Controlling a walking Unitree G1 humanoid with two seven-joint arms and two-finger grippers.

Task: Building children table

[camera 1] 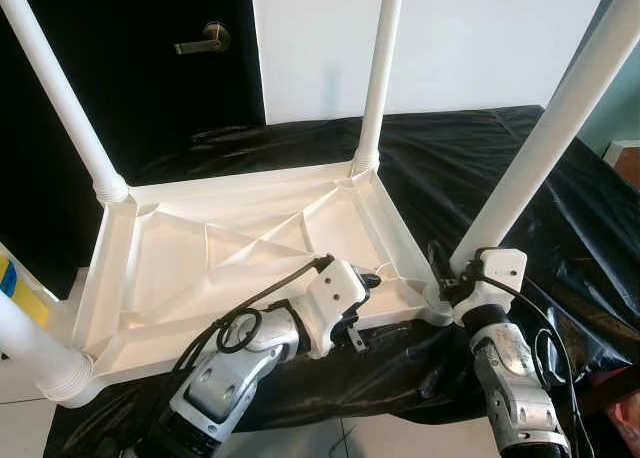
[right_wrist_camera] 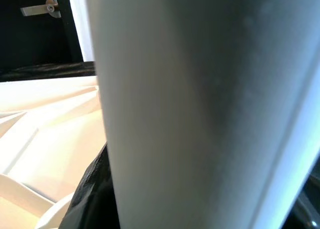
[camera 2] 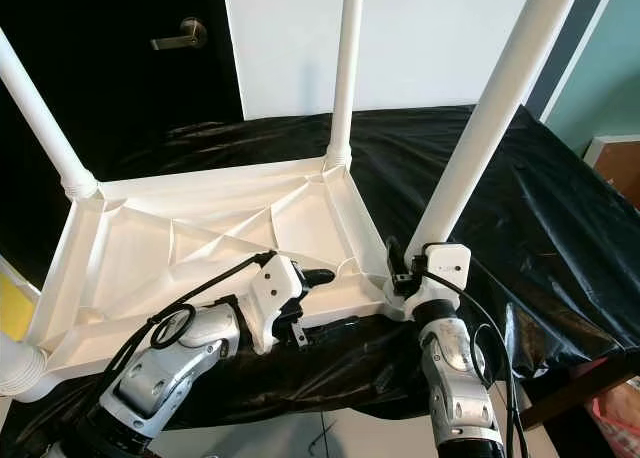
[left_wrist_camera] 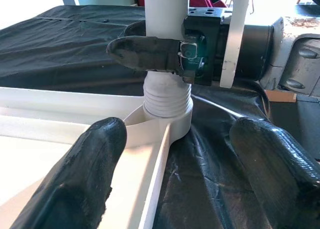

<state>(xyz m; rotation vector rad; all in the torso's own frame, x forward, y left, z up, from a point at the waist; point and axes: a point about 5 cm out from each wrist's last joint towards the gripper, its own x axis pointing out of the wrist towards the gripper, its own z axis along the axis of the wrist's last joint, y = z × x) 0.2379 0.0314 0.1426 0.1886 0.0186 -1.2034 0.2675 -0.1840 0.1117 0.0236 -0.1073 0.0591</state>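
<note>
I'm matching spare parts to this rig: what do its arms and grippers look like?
Both arms are silver metal with white plastic wrist housings. The left arm carries looped black cables; the right arm has a black cable alongside. The left gripper's fingers are long, black, rounded and rough-textured; the right gripper shows a teal part.

Left gripper [left_wrist_camera: 170, 164] open before the table leg [left_wrist_camera: 167, 19] and its socket

The left gripper's two black fingers [left_wrist_camera: 75, 184] spread wide apart, one toward seven o'clock and the other toward four o'clock, closing on nothing. Between and beyond them, at twelve o'clock, the white table leg stands upright, its ribbed threaded base [left_wrist_camera: 167, 96] seated in the round corner socket [left_wrist_camera: 165, 126] of the white tabletop [left_wrist_camera: 60, 139]. The right gripper [left_wrist_camera: 165, 54] reaches in from two o'clock, one black finger [left_wrist_camera: 142, 53] pressed flat across the leg just above the threads. Black plastic sheeting [left_wrist_camera: 75, 44] lies wrinkled under and around the tabletop's corner.
</note>
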